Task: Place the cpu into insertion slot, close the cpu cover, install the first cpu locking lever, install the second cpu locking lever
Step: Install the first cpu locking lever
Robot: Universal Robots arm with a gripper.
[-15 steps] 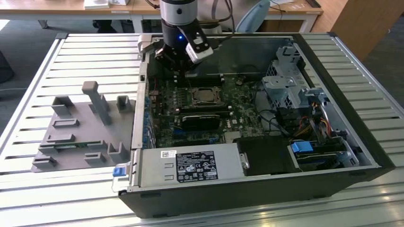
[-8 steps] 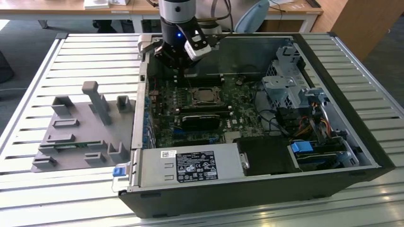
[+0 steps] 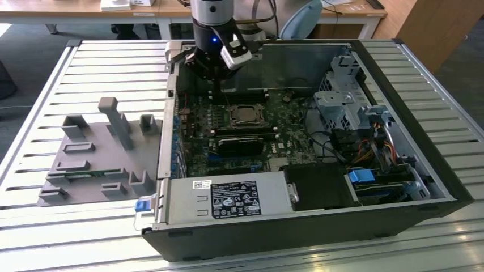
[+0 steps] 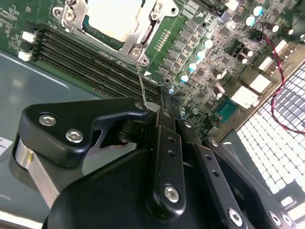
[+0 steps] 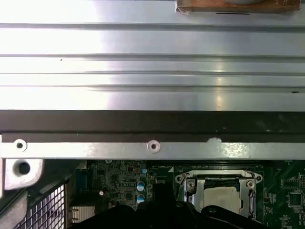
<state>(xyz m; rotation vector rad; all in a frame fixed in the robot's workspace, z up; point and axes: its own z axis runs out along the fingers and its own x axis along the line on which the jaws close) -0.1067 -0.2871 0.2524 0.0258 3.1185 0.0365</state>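
The cpu (image 3: 243, 115), a small square chip with a dull grey-tan top, lies flat in its socket just above the exterior view's centre. The cpu cover (image 4: 144, 29), a thin silver windowed frame, lies around it. One wire locking lever (image 4: 140, 81) stands raised from the socket's corner.

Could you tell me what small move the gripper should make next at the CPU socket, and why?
Probably press the thin silver wire locking lever down towards the green motherboard. The black gripper meets its free end, which seems raised off the socket corner, while the silver windowed cpu cover already lies flat around the pale metallic square cpu.
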